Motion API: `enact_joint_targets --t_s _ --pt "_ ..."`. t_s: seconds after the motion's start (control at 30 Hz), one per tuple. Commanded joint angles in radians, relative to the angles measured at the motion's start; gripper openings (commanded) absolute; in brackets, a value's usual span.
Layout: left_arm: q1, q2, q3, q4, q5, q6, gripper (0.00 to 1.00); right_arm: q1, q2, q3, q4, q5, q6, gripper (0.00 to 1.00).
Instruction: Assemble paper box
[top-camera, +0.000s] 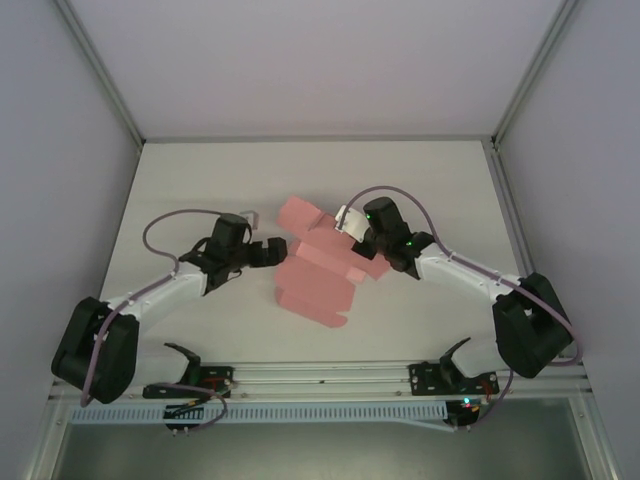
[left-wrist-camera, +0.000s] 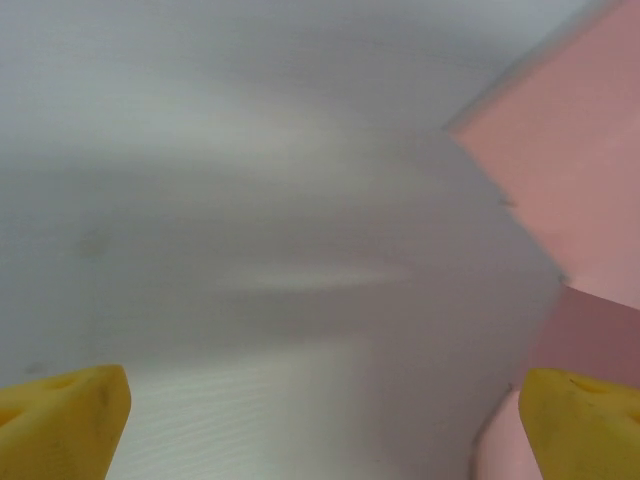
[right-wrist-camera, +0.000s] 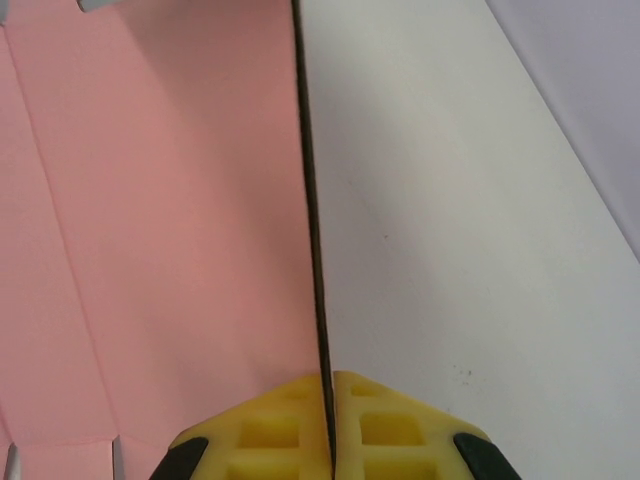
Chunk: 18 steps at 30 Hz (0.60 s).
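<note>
The right gripper (right-wrist-camera: 327, 405) is clamped on a thin upright flap of the paper box (top-camera: 318, 280), pads meeting on its edge; the left gripper (top-camera: 272, 252) stands spread wide and empty just beside the sheet's left side; the partly folded pink sheet lies mid-table (top-camera: 200, 180) between them; the flap may slip free or buckle off its crease if pulled while nothing pins the rest.

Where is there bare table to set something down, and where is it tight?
Bare table runs along the far wall beyond the paper box, and in a near strip between it and the front rail. Crowded at centre: the open left gripper at the box's left edge, the right gripper pinching its right edge.
</note>
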<state>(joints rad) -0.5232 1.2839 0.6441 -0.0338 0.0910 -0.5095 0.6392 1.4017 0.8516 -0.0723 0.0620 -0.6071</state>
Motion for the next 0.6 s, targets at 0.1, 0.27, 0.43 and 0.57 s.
enact_joint_targets --t_s 0.1,0.27,0.43,0.57 --pt "-0.047 0.017 0.029 0.077 0.058 0.062 1.00 -0.002 -0.026 -0.014 0.014 -0.023 0.035 0.00" --pt "-0.067 0.109 0.055 0.091 0.053 0.056 1.00 -0.001 -0.042 -0.023 0.020 -0.055 0.046 0.00" --pt "-0.158 0.199 0.121 0.074 -0.109 0.071 1.00 -0.002 -0.047 -0.029 0.010 -0.090 0.050 0.00" --pt "-0.201 0.244 0.158 0.060 -0.196 0.046 1.00 0.000 -0.034 -0.032 0.002 -0.092 0.045 0.00"
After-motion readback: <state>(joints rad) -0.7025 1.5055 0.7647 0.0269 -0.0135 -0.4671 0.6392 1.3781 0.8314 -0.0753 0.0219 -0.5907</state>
